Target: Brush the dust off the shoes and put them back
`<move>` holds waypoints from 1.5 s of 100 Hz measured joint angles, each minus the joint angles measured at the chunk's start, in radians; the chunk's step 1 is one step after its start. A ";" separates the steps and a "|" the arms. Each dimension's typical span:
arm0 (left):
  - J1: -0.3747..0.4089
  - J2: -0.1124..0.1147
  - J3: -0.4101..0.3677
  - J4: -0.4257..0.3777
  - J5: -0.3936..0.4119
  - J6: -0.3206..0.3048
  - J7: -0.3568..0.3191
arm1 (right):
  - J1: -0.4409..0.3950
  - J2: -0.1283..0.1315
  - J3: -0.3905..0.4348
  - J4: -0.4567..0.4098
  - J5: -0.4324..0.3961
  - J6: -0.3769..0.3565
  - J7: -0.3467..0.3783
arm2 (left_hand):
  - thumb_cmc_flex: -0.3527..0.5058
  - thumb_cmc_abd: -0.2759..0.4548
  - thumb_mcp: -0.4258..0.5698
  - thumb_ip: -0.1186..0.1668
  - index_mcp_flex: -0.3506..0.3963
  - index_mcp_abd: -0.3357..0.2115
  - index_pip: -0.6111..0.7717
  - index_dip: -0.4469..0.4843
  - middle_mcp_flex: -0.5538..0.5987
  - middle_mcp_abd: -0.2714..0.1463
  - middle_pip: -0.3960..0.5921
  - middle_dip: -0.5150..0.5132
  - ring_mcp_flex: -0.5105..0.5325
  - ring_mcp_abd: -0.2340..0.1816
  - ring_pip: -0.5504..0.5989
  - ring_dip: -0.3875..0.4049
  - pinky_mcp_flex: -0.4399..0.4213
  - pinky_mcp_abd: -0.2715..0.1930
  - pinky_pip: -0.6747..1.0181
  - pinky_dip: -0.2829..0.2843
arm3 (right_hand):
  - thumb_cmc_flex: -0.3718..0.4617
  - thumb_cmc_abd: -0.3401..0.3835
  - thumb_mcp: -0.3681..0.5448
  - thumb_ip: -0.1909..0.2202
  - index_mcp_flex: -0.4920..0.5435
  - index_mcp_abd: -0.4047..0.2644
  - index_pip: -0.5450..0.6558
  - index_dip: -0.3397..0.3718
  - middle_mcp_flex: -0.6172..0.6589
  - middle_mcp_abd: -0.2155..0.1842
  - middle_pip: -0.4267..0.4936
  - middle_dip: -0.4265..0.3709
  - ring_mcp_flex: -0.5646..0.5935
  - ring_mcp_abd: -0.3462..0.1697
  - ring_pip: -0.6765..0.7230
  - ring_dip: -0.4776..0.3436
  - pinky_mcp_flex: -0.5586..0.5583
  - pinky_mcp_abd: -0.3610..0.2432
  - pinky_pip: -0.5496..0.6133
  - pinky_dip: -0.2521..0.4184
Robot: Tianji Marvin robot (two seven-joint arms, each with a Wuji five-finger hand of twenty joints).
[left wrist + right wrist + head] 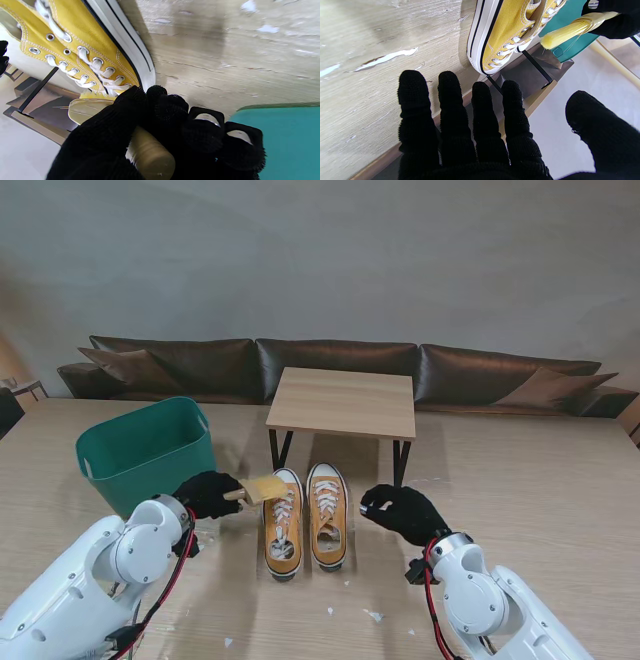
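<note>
Two yellow shoes (pixel 305 518) sit side by side on the big wooden bench (pixel 540 480), toes pointing away from me, just in front of a small wooden table (pixel 342 402) with black legs; the left shoe (pixel 283 525) and the right shoe (pixel 327 515) are close together, nearly touching; each one is yellow cloth with white laces, shiny metal lace holes, a white rubber toe and a white sole with a thin black stripe; a green bin (pixel 150 450) stands on the bench to the left of the shoes; small white bits (pixel 373 615) lie on the bench nearer to me; the left robot hand (pixel 208 493), in a black glove, is wrapped tight around the pale handle of a brush (pixel 258 489); the brush's yellow bristles are at the toe end of the left shoe, over the laces; the right robot hand (pixel 400 511), also in a black glove, hovers just to the right of the right shoe with its fingers (pixel 450 110) spread and holding nothing.
</note>
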 measured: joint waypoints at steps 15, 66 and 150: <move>-0.063 -0.008 0.052 0.068 -0.041 -0.010 0.021 | 0.000 0.000 -0.001 0.000 0.001 0.001 -0.001 | 0.000 0.000 0.000 0.000 0.000 0.001 -0.001 0.000 0.000 0.000 0.000 0.000 0.000 0.000 0.000 0.000 0.000 0.000 0.000 0.000 | 0.000 0.000 0.000 0.000 0.000 0.000 0.000 0.000 0.000 0.000 0.000 0.000 0.000 0.000 0.000 0.000 0.000 0.000 0.000 0.000; -0.094 -0.026 0.096 0.141 -0.042 0.047 0.015 | 0.003 0.000 -0.001 0.001 0.007 0.004 0.001 | 0.000 0.000 0.000 0.000 0.000 0.005 -0.003 0.000 0.000 0.001 0.000 0.000 0.000 0.001 0.000 0.000 0.000 0.002 0.000 0.000 | 0.000 0.000 0.000 0.000 0.000 0.000 0.000 0.000 0.000 0.000 0.000 0.000 0.000 0.000 0.000 0.000 0.000 0.001 0.000 0.000; 0.109 0.012 -0.067 -0.087 0.120 0.048 -0.115 | 0.003 0.002 -0.001 0.000 0.016 0.008 0.021 | 0.012 0.001 -0.021 0.000 0.000 0.008 -0.007 0.000 0.000 0.002 -0.001 0.000 0.000 0.003 0.000 0.000 0.000 0.004 0.000 0.002 | 0.000 0.000 0.000 0.000 0.000 0.001 0.000 0.000 0.000 0.002 0.000 0.000 0.000 0.004 0.001 0.000 0.000 0.008 0.000 0.000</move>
